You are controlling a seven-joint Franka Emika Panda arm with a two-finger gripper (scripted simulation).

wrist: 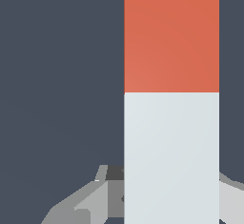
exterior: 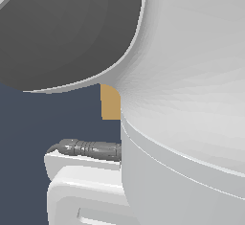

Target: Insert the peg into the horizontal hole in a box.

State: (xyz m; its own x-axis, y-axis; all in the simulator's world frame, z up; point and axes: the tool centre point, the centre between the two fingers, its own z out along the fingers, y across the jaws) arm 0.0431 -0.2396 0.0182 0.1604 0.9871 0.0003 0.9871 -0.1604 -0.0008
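White end of peg (wrist: 171, 99) sits between tool (wrist: 162, 194) fingers.

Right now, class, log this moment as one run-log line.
peg: between fingers, white half nearest | box: mostly hidden behind arm | hole: unseen | insertion: not visible

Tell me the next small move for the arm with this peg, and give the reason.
Probably close the jaws on the peg's white half, if they are not yet shut. In the wrist view the gripper straddles that half, with a finger on either side, though contact cannot be judged. The exterior view shows only a sliver of the box; its hole is hidden, so aiming must wait.
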